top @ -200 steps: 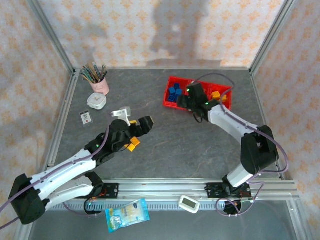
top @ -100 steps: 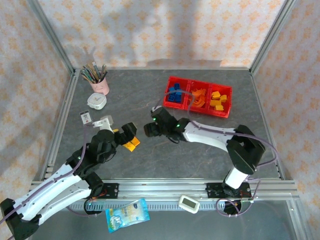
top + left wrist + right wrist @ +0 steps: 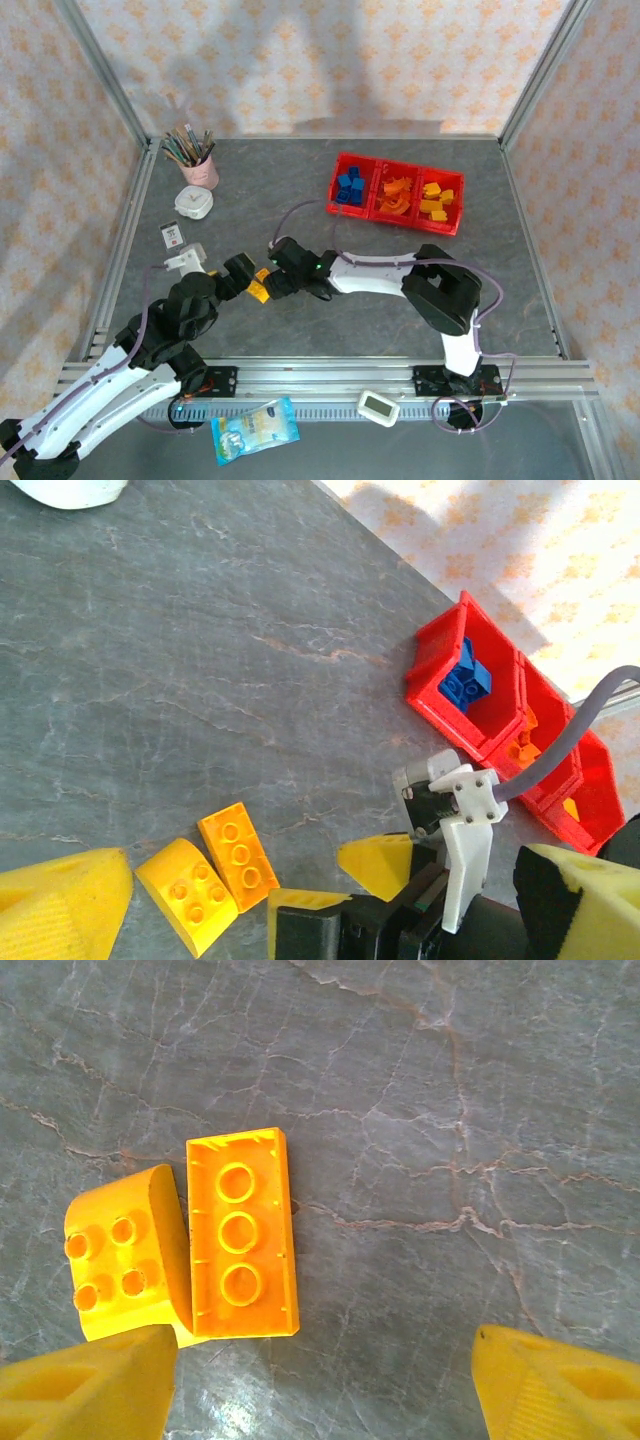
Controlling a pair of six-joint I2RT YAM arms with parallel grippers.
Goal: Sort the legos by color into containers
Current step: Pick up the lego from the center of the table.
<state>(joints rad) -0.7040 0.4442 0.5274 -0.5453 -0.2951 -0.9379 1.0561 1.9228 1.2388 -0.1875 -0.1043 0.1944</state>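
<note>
My table [image 3: 450,1110] looks like grey veined stone, smooth with a faint sheen. The flat orange plate [image 3: 241,1248] and the curved yellow brick [image 3: 125,1260] are glossy moulded plastic, and so is the red tray [image 3: 432,660]. On my right gripper [image 3: 325,1385] the yellow pads [image 3: 560,1385] look matt and faintly patterned.

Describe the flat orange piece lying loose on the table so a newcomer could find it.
On the grey table, left of centre and far from the red tray, the flat plate lies beside a curved brick. It is the long orange rectangle with three rings in a row; its neighbour is yellower, with four studs.
</note>
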